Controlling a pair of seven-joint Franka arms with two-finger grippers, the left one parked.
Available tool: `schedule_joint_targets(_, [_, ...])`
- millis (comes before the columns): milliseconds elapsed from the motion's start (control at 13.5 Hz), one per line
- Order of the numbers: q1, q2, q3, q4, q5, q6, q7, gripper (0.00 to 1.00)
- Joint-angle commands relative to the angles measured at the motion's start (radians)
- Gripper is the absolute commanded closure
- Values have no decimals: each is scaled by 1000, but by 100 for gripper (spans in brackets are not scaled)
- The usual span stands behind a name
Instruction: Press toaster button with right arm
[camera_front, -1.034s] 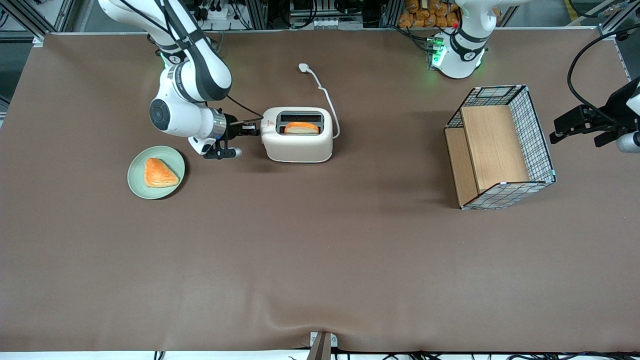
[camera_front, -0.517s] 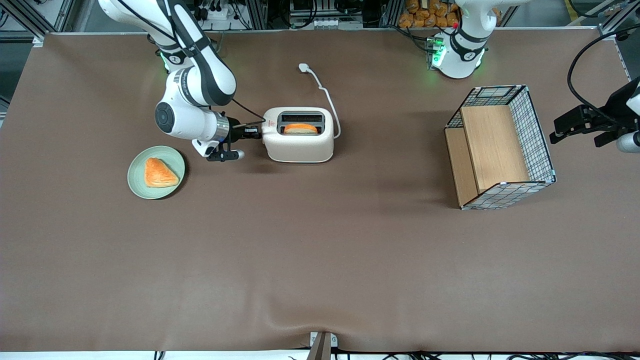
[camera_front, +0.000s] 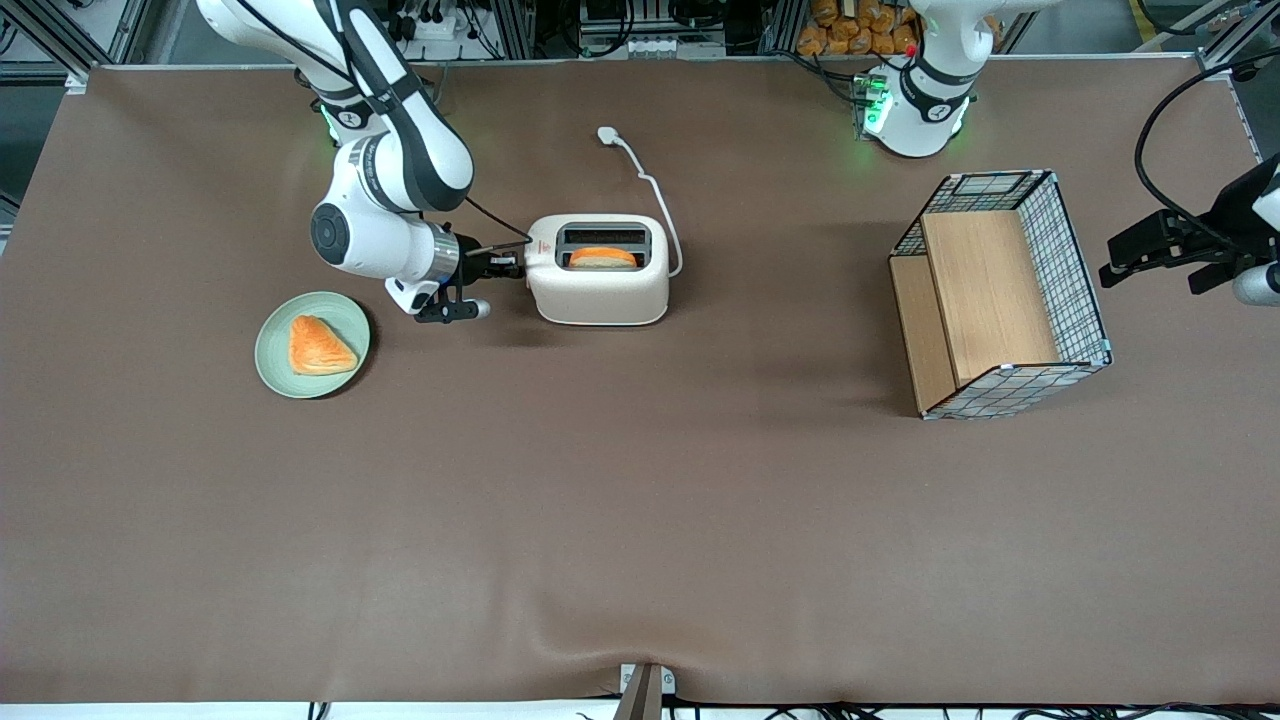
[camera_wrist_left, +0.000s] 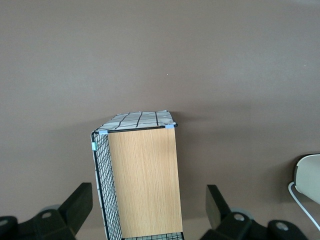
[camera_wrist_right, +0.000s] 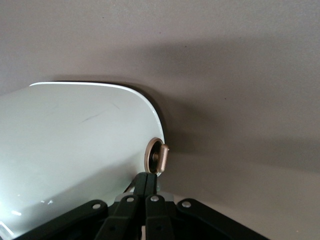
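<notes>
The cream-white toaster (camera_front: 598, 285) stands on the brown table with an orange-crusted slice (camera_front: 603, 257) in its slot. Its white cord runs to a plug (camera_front: 606, 133). My right gripper (camera_front: 510, 265) is level with the toaster's narrow end and touches it. In the right wrist view the gripper (camera_wrist_right: 146, 176) is shut and empty, its tips against the toaster's pale end wall (camera_wrist_right: 75, 135), right next to a small round tan knob (camera_wrist_right: 157, 157). A pale bit of the toaster button (camera_wrist_right: 158, 188) shows at the fingertips; the rest is hidden by them.
A green plate (camera_front: 275, 370) with an orange pastry (camera_front: 318, 346) lies nearer the front camera than my wrist. A wire-mesh wooden basket (camera_front: 1000, 295) stands toward the parked arm's end of the table and shows in the left wrist view (camera_wrist_left: 142, 180).
My gripper has moved down a little at the toaster's narrow end and nudged the toaster slightly toward the parked arm's end. The slice seems a little lower in the slot. Nothing moved in the last half second.
</notes>
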Motion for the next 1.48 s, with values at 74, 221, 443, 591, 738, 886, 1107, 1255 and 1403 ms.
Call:
schedule_joint_targets(74, [35, 61, 3, 2, 70, 77, -88, 100])
schedule_joint_targets(221, [35, 61, 3, 4, 68, 77, -88, 100])
schedule_joint_targets(443, [33, 53, 2, 5, 68, 59, -88, 100])
schedule_joint_targets(591, [14, 45, 0, 7, 68, 30, -90, 100])
schedule_joint_targets(738, [-14, 38, -1, 10, 68, -16, -113, 100])
schedule_joint_targets(886, [-33, 27, -4, 13, 67, -58, -114, 100])
schedule_joint_targets(1107, [-91, 10, -18, 56, 33, -159, -111, 100])
schedule_joint_targets(1255, [-153, 8, -36, 115, -88, -238, -108, 100])
schedule_joint_targets(1403, [-215, 15, -38, 191, -206, -335, -103, 84])
